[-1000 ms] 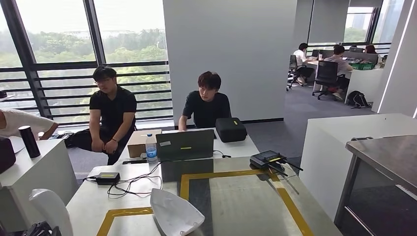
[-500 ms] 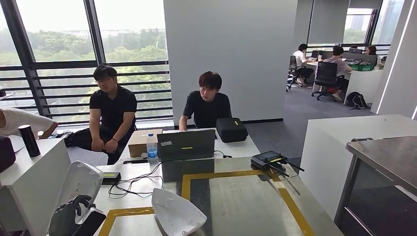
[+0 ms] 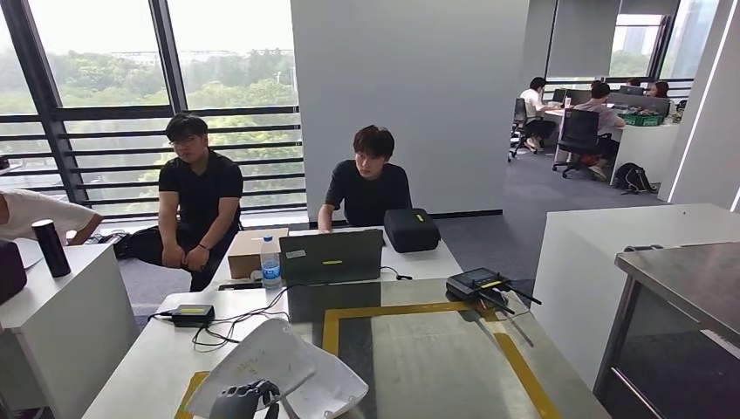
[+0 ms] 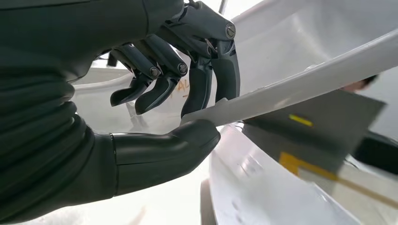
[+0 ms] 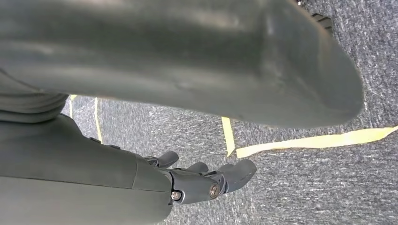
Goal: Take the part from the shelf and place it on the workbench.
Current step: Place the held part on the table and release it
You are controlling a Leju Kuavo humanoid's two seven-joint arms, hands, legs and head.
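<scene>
The curved white plastic shell part (image 3: 262, 360) was held by the left hand (image 3: 243, 401) at the near edge of the pale table (image 3: 157, 353), its rim pinched between thumb and fingers (image 4: 213, 79), low over a second white shell (image 3: 336, 391) already lying there. By this showing the fetching was done; only setting down and letting go seemed left. The right hand (image 5: 206, 180) hung beside the body above grey carpet, its fingers loosely apart and holding nothing. Open room lay just beyond, inside the yellow tape rectangle (image 3: 510, 358). Farther on stood a black power brick with cables (image 3: 192, 314), a clear water bottle (image 3: 269, 264), a dark laptop (image 3: 330, 257) and a black handheld controller (image 3: 478, 284), with two seated people behind. Overlapping the lying shell looked the chief risk.
</scene>
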